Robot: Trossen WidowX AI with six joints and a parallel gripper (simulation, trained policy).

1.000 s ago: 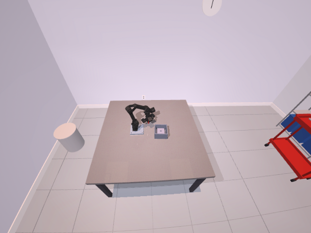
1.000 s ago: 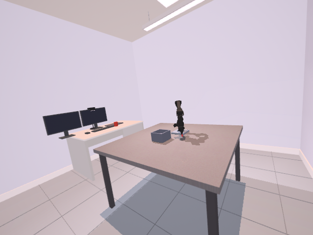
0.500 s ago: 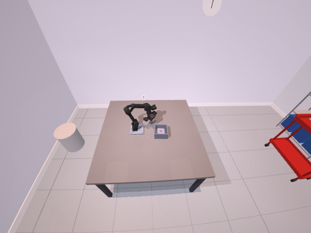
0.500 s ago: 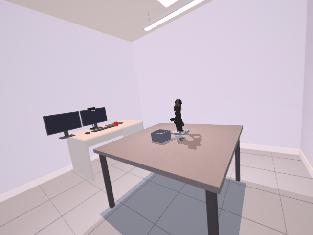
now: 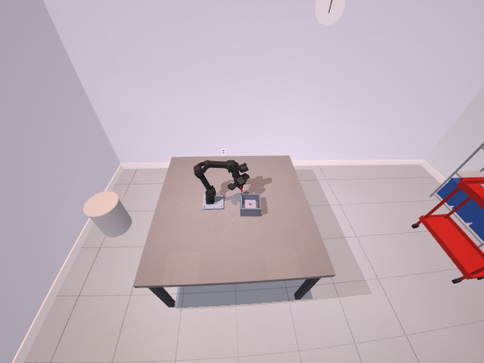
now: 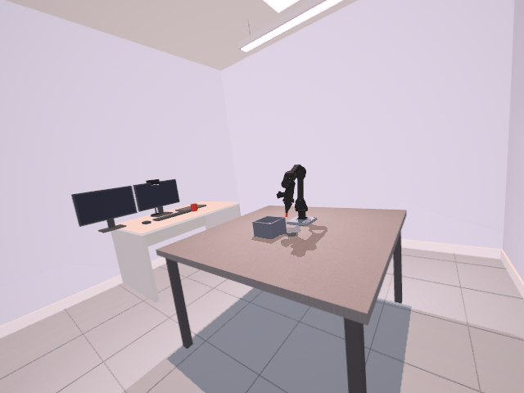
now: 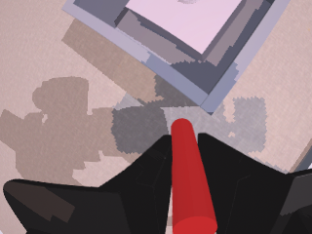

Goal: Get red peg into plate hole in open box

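One red peg, gripped between the fingers of the black tool, raised above the surface, outside the box. One grey open box, on the surface, well in from its edges and corners; pale plate with hole at its bottom.

In the top view, the gripper has moved right and now carries the red peg near the upper-left corner of the open box. In the exterior view, both have shifted left, the peg's red tip higher than a second ago, and the arm is more bent, its upright part and its gripper side standing apart.
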